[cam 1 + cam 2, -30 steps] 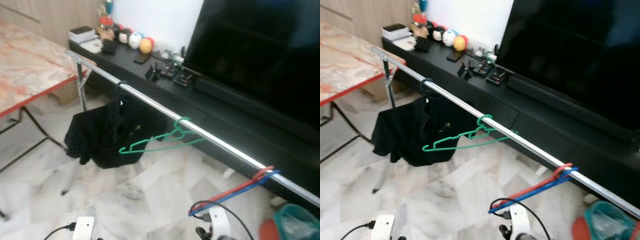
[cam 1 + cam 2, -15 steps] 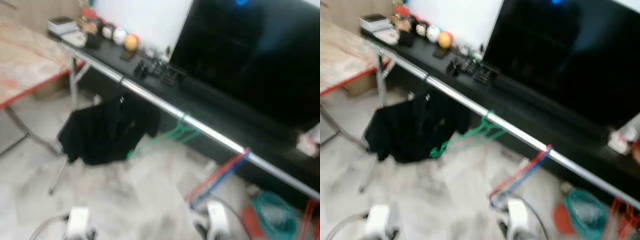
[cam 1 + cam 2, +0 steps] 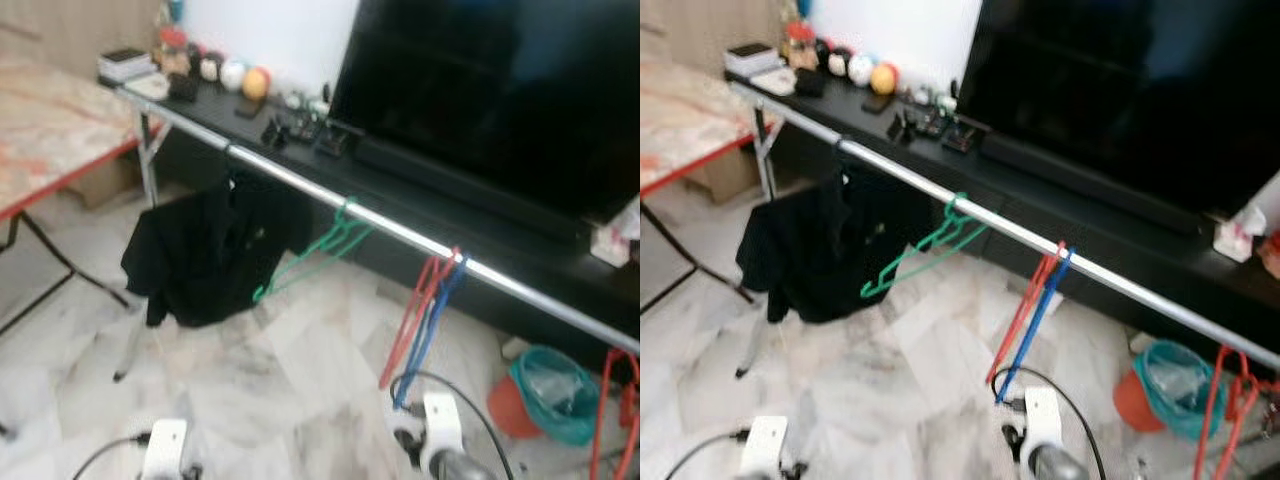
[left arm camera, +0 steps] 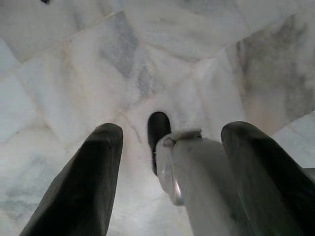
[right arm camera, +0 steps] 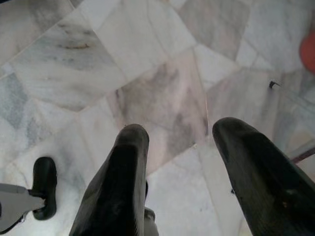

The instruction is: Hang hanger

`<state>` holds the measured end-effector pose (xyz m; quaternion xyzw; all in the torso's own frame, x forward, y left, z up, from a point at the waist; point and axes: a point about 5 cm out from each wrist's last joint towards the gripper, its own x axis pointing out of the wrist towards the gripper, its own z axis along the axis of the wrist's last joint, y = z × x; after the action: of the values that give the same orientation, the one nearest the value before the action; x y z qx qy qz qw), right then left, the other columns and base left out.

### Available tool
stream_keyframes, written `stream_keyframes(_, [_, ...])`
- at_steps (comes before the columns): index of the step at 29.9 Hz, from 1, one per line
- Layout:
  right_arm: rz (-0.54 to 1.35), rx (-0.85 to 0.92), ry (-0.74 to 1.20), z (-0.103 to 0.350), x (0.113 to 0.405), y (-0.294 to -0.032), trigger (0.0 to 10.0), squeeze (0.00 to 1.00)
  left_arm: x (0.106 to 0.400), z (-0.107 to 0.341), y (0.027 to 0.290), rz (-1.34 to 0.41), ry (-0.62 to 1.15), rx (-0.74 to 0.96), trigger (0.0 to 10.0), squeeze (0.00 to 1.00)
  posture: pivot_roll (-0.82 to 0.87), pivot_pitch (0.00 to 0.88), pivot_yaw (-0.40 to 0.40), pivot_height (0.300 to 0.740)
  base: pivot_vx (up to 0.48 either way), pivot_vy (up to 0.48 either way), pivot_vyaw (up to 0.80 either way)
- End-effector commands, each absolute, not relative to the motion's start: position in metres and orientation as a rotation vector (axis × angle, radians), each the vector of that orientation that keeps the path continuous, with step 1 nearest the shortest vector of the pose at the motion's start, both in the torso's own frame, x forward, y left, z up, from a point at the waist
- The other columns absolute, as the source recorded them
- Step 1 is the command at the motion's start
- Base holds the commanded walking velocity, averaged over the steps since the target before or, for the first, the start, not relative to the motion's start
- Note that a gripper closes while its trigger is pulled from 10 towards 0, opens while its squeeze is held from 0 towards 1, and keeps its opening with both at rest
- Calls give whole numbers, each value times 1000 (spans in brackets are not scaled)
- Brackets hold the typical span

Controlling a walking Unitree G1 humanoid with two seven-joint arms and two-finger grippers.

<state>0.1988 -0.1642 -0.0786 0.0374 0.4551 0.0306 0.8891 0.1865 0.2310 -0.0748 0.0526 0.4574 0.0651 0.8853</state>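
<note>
A silver clothes rail (image 3: 400,232) runs across the room in front of a black TV bench. On it hang a black garment (image 3: 205,255), a green hanger (image 3: 318,252), a red hanger (image 3: 415,310) and a blue hanger (image 3: 432,320) side by side, and another red hanger (image 3: 612,410) at the far right. My left gripper (image 4: 167,147) is open and points down at the marble floor. My right gripper (image 5: 179,147) is also open above the floor, holding nothing.
A large dark TV (image 3: 500,90) stands on the black bench (image 3: 420,190) with balls, remotes and small items. A marble-topped table (image 3: 50,140) with a red edge is on the left. A teal bin (image 3: 555,395) sits on the floor at right.
The camera has swung right, bringing more of the teal bin and the far-right red hanger into view. The red and blue hangers now hang steeper.
</note>
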Motion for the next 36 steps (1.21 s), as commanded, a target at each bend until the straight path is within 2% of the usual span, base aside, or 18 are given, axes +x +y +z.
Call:
stream_keyframes(1, [30,93,965,-82,191,-168,10000,0,190,-74,228,135,936,83,10000,0,137,0,-152,740,0,0,0])
stream_keyframes(13, [-20,106,976,-89,175,-176,10000,0,164,-87,221,31,1009,119,10000,0,17,0,-42,740,0,0,0])
stream_keyframes(18, [-59,123,970,-91,168,-178,10000,0,156,-90,222,-4,1028,142,10000,0,-26,0,27,740,0,0,0])
stream_keyframes(28, [-87,144,971,-94,162,-174,10000,0,160,-86,230,-17,1010,171,10000,0,-92,0,49,740,0,0,0])
stream_keyframes(36, [-106,139,974,-94,161,-178,10000,0,169,-83,222,-24,981,145,10000,0,-64,0,18,740,0,0,0])
